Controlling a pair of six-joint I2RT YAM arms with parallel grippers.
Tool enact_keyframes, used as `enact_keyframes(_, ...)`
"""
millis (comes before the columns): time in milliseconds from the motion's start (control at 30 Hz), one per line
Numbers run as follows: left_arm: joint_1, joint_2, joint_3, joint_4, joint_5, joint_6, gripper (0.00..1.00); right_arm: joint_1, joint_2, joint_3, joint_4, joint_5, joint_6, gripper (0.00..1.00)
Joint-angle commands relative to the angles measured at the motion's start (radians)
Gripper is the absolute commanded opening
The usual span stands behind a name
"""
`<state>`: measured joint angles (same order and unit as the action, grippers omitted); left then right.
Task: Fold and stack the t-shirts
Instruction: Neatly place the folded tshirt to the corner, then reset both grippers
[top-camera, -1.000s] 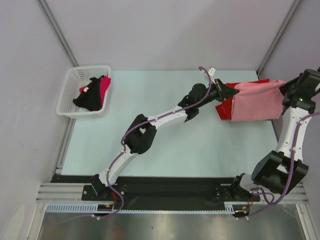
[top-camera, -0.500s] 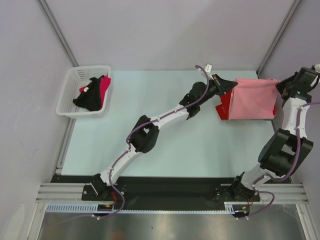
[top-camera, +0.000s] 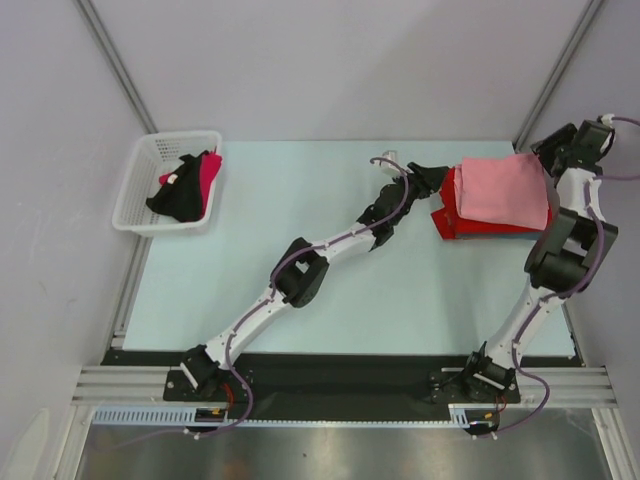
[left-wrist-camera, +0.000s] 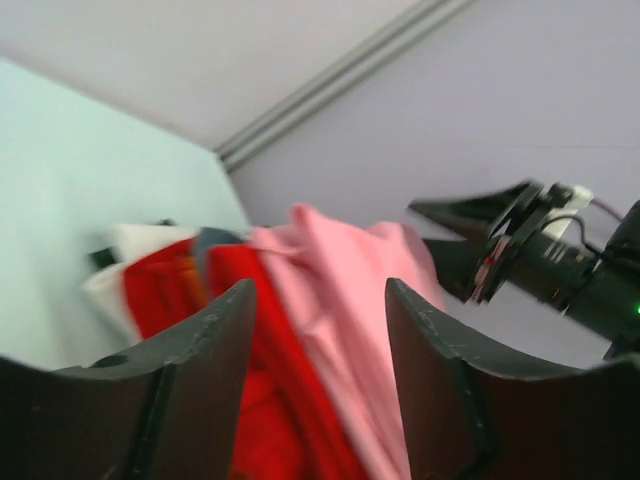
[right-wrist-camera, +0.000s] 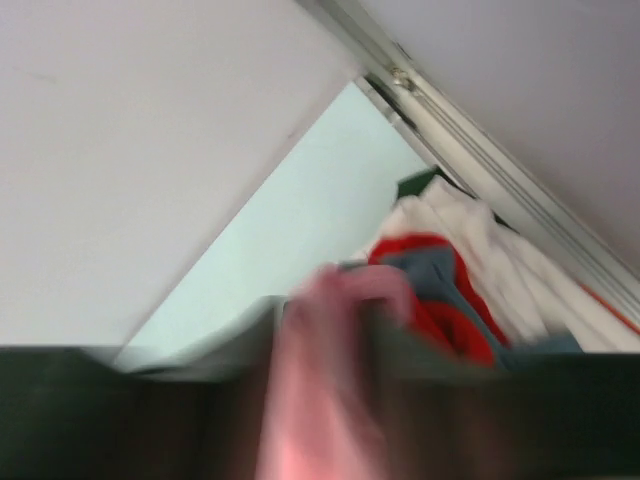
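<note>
Here, the basket (top-camera: 128, 195) sits at nine o'clock. The left gripper (top-camera: 440, 180), jaws apart, is just beside the red stack (top-camera: 455, 218) at two o'clock, with the pink shirt (top-camera: 500, 190) on top. The right gripper (top-camera: 541, 152) is opening at the pink shirt's edge. Best to square the pink edges before backing off.

my left fingers (left-wrist-camera: 200, 380) are matte black, low in the wrist frame. the pink t-shirt (left-wrist-camera: 340, 280) is a plain light salmon with no print. the red t-shirts (left-wrist-camera: 165, 290) are a plain bright red. at the left edge of that red, blurred scraps of cloth (left-wrist-camera: 130, 245) look white and grey-blue. from above, the table (top-camera: 271, 243) is pale mint. the basket (top-camera: 135, 195) at the upper left is a white lattice, and the clothes in it (top-camera: 185, 190) are black and magenta. my left arm (top-camera: 335, 238) is white with black joints and a purple cable.
</note>
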<state>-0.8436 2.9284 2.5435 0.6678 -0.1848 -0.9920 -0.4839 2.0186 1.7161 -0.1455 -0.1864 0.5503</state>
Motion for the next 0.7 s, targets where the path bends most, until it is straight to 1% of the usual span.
enact_keyframes(0, 0.034, -0.040, -0.014, 0.061, -0.021, -0.005, 0.61, 0.002, 0.138, 0.241, -0.006, -0.039, 0.017, 0.61)
enact_keyframes(67, 0.051, -0.084, -0.060, 0.055, -0.010, -0.002, 0.64, 0.010, 0.160, 0.296, -0.096, -0.001, -0.004, 0.72)
enact_keyframes(100, 0.061, -0.101, -0.071, 0.052, 0.007, 0.018, 0.65, 0.021, 0.149, 0.309, -0.114, 0.024, -0.010, 0.73)
enact_keyframes(133, 0.063, -0.127, -0.078, 0.038, 0.022, 0.033, 0.66, 0.028, 0.132, 0.300, -0.120, 0.043, -0.019, 0.76)
enact_keyframes(200, 0.070, -0.161, -0.118, 0.036, 0.051, 0.061, 0.67, 0.044, 0.082, 0.277, -0.134, 0.138, -0.053, 0.89)
enact_keyframes(233, 0.074, -0.181, -0.143, 0.048, 0.074, 0.064, 0.66, 0.065, 0.069, 0.277, -0.146, 0.175, -0.073, 0.92)
enact_keyframes(267, 0.075, -0.231, -0.210, 0.058, 0.087, 0.065, 0.66, 0.073, 0.057, 0.278, -0.175, 0.239, -0.108, 0.94)
enact_keyframes(333, 0.089, -0.285, -0.279, 0.070, 0.116, 0.062, 0.65, 0.084, 0.016, 0.275, -0.204, 0.287, -0.124, 0.94)
enact_keyframes(367, 0.093, -0.332, -0.332, 0.062, 0.154, 0.064, 0.66, 0.088, -0.003, 0.269, -0.232, 0.330, -0.130, 0.93)
enact_keyframes(400, 0.106, -0.362, -0.356, 0.050, 0.175, 0.067, 0.65, 0.090, -0.021, 0.257, -0.238, 0.337, -0.133, 0.92)
enact_keyframes(433, 0.110, -0.389, -0.377, 0.023, 0.189, 0.073, 0.63, 0.088, -0.074, 0.220, -0.239, 0.335, -0.135, 0.90)
enact_keyframes(467, 0.112, -0.412, -0.419, 0.012, 0.240, 0.082, 0.62, 0.088, -0.104, 0.189, -0.235, 0.325, -0.133, 0.84)
enact_keyframes(500, 0.113, -0.463, -0.437, 0.001, 0.255, 0.108, 0.62, 0.087, -0.135, 0.156, -0.223, 0.300, -0.138, 0.80)
enact_keyframes(533, 0.110, -0.485, -0.451, -0.028, 0.275, 0.121, 0.60, 0.088, -0.202, 0.124, -0.197, 0.241, -0.135, 0.77)
enact_keyframes(567, 0.106, -0.503, -0.465, -0.043, 0.307, 0.137, 0.59, 0.087, -0.227, 0.053, -0.186, 0.210, -0.130, 0.72)
enact_keyframes(633, 0.089, -0.540, -0.492, -0.048, 0.335, 0.136, 0.58, 0.085, -0.280, -0.019, -0.154, 0.148, -0.101, 0.63)
enact_keyframes(667, 0.081, -0.545, -0.506, -0.050, 0.344, 0.132, 0.58, 0.081, -0.320, -0.082, -0.111, 0.089, -0.086, 0.53)
